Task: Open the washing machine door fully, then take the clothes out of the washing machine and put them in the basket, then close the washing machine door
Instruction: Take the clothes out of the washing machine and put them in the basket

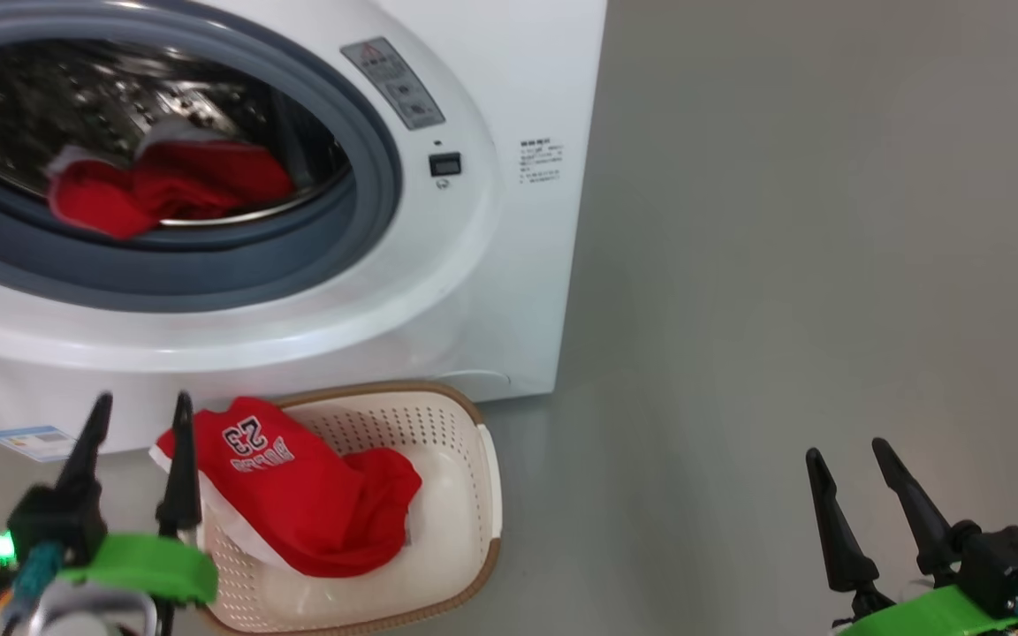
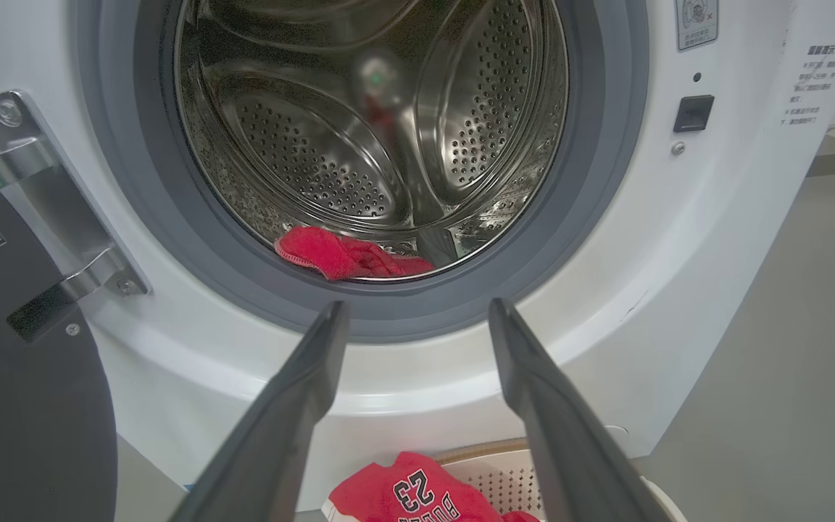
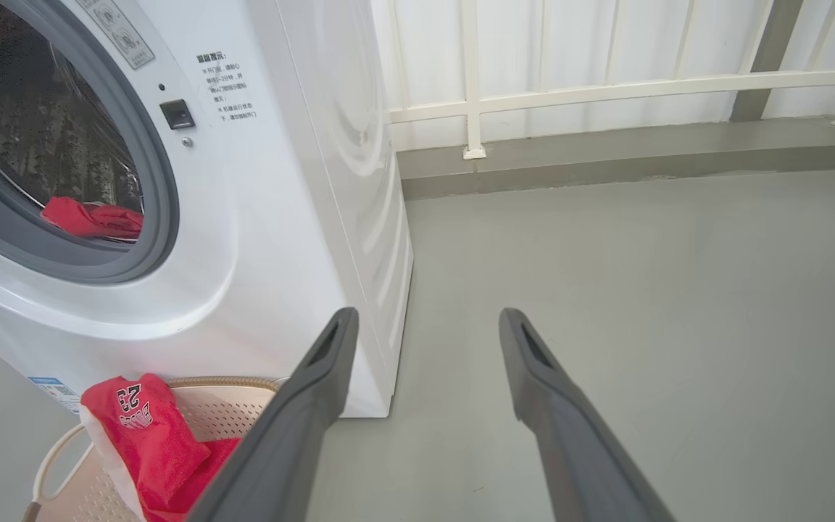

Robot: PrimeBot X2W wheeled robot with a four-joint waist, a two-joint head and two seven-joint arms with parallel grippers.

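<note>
washing machine (image 1: 509,265): cloth may be snagged on the gasket (image 1: 368,177) if dragged low across it.
basket (image 1: 456,468): the jersey (image 1: 306,495) is draped over the rim and could be knocked out.
red garment (image 1: 164,190): lodged at the drum lip, above and ahead of the left gripper (image 1: 142,402), untouched.
left gripper: fingers spread, nothing held.
right gripper (image 1: 847,449): fingers spread, nothing held, well aside.

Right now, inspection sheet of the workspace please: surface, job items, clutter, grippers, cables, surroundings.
Surface: grey floor, smooth.
Job's things: washing machine door stands open; red garment lies inside the washing machine, near its opening; "23" jersey in the basket, part over its rim.
Clutter: nothing seen.
Grippers: left gripper open, holding nothing, by the basket; right gripper open, holding nothing, over the floor.
Cables: nothing seen.
Surroundings: white railing beyond the machine's side.
</note>
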